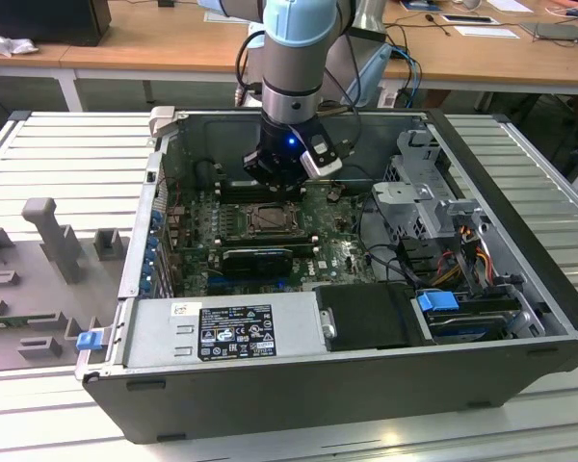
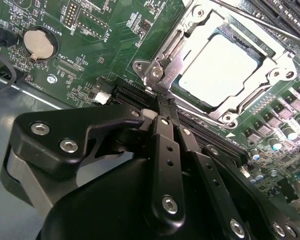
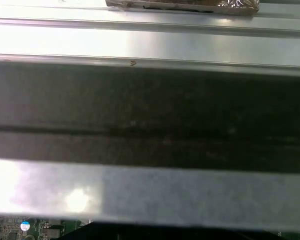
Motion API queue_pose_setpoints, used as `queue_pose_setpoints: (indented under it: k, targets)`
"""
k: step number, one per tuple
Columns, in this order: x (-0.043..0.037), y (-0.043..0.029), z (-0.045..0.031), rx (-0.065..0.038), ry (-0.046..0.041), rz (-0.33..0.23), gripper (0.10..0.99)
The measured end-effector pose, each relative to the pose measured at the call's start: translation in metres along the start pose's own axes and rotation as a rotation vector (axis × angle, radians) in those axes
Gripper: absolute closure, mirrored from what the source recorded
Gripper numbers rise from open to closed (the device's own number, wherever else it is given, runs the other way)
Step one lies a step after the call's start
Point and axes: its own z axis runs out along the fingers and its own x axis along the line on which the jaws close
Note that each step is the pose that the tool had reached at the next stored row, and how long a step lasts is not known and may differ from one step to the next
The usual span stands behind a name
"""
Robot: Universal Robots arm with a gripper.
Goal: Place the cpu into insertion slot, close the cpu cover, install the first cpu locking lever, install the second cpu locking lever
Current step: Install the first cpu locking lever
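With its fingers pressed together and holding nothing, the end effector (image 2: 162, 102) hangs just beside the insertion slot (image 2: 225, 65), where the cpu (image 2: 217, 65) already sits under the closed cpu cover (image 2: 182, 37), apparently positioned to work the retaining levers.

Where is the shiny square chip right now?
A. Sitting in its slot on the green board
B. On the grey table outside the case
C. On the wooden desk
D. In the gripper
A: in the second wrist view the cpu lies flat in the slot, framed by the cover, apart from the gripper.
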Motion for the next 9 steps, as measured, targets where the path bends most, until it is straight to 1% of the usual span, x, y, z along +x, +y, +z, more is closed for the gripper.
queue_pose_setpoints:
  k: [4, 6, 9]
  targets:
    - [0.0000, 0.0001, -0.0025, 0.000, -0.0003, 0.000, 0.980]
    - [-0.0001, 0.0001, -0.0024, 0.001, -0.0002, 0.000, 0.980]
    - [0.0000, -0.0003, -0.0005, 0.018, 0.0009, 0.000, 0.980]
